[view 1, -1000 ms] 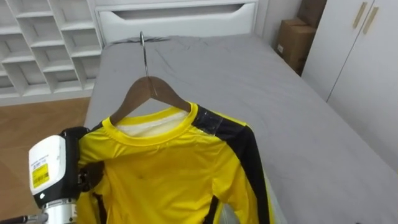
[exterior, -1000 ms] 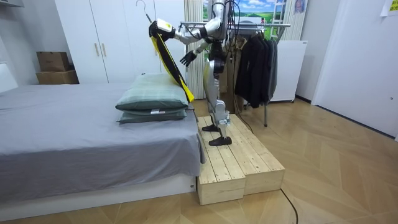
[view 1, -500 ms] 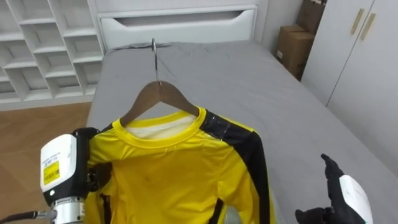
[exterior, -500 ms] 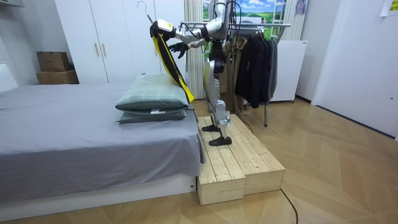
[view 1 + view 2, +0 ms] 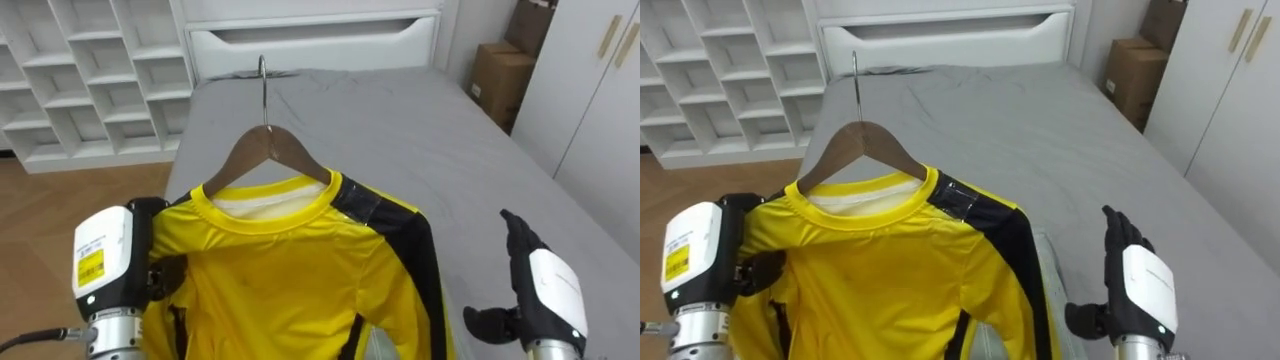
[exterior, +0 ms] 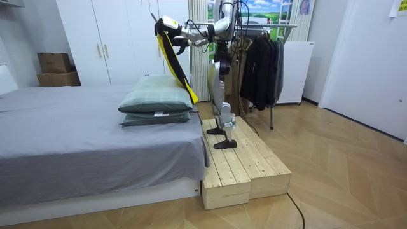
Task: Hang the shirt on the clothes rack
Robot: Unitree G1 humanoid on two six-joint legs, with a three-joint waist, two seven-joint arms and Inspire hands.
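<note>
Wood formed the hanger [image 5: 243,155], a smooth brown curve with sloping arms, topped by a thin metal hook [image 5: 262,90] that stood upright. On it hung the shirt [image 5: 290,270], a soft yellow knit with a ribbed round collar, a pale inner lining at the neck and a black band running over one shoulder and down the sleeve; thin black lines ran down its front. It was held up in the air above the bed [image 5: 400,130], its lower part slanting down against the green pillows.

The left hand [image 5: 110,265], its back a white boxy shell, had its dark fingers curled round the shirt's shoulder at the hanger's end. The right hand [image 5: 545,290] hung apart at the shirt's other side, fingers straight and pointing up, thumb spread, holding nothing.

The bed wore a matte grey sheet with faint creases, ending at a white panelled headboard [image 5: 310,40]. White square-celled shelves [image 5: 90,70] stood beside it, and a cardboard box [image 5: 497,80] by flat white doors [image 5: 600,90].

In the room view the robot stood upright on a plank platform [image 6: 245,168] beside two stacked green pillows [image 6: 156,102], a rack [image 6: 261,60] of dark clothes behind it.
</note>
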